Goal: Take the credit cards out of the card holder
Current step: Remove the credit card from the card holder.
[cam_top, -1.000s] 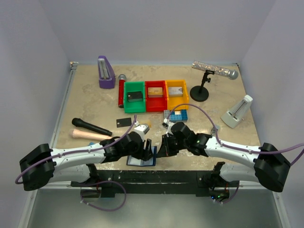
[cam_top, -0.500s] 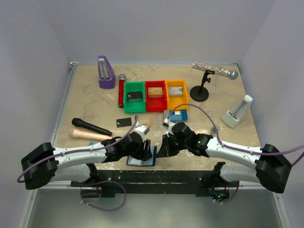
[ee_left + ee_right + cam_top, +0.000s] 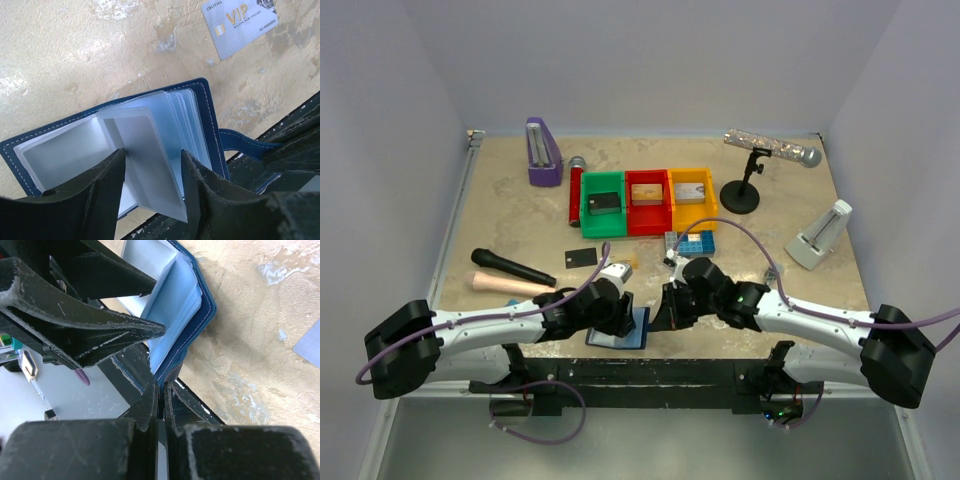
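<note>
The navy card holder (image 3: 623, 337) lies open at the table's front edge. In the left wrist view its cover (image 3: 206, 112) frames pale blue-grey pockets. My left gripper (image 3: 152, 153) is open, its fingers either side of a raised pale pocket leaf (image 3: 150, 165). In the top view the left gripper (image 3: 623, 313) is over the holder. My right gripper (image 3: 161, 385) is shut on the holder's right edge (image 3: 202, 305), and shows in the top view (image 3: 661, 318). A silvery grey "VIP" card (image 3: 239, 20) lies on the table beyond. A black card (image 3: 580, 257) lies loose farther left.
Green (image 3: 586, 208), red (image 3: 647, 229) and orange (image 3: 712, 196) bins stand mid-table, each holding a card. A blue studded plate (image 3: 692, 243) lies behind my right arm. A black microphone (image 3: 510, 267), a pink handle (image 3: 505, 285), two metronomes (image 3: 542, 152) (image 3: 820, 235) and a microphone stand (image 3: 740, 195) surround them.
My left gripper has barely moved over the open holder. The holder's right flap lies lower than before. The right arm has barely moved.
</note>
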Action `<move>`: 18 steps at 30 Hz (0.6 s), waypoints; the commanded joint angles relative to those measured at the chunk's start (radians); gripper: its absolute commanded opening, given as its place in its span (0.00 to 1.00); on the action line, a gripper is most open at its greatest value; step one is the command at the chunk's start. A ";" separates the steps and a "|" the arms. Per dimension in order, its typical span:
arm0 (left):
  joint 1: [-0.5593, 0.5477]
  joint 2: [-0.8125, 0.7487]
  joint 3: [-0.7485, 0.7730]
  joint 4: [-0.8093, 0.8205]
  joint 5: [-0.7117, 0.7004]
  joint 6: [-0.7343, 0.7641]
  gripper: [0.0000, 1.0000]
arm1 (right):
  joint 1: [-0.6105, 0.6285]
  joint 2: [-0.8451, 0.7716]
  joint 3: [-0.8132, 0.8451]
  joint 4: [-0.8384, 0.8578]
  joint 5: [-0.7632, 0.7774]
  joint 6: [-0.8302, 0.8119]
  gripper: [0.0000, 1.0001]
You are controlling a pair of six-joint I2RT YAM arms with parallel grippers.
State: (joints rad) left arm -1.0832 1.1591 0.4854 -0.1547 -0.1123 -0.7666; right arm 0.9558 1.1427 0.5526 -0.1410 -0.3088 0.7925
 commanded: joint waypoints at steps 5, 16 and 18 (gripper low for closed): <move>-0.006 -0.061 0.030 -0.069 -0.085 -0.014 0.49 | 0.004 -0.021 -0.005 0.020 -0.009 -0.010 0.00; -0.004 -0.163 0.032 -0.226 -0.234 -0.025 0.49 | 0.004 -0.014 -0.008 -0.017 0.028 -0.026 0.00; -0.003 -0.177 0.033 -0.258 -0.259 -0.030 0.49 | 0.003 -0.017 -0.008 -0.032 0.046 -0.026 0.00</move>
State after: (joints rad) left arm -1.0832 1.0183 0.4854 -0.3405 -0.2848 -0.7757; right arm 0.9558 1.1423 0.5491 -0.1516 -0.3027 0.7883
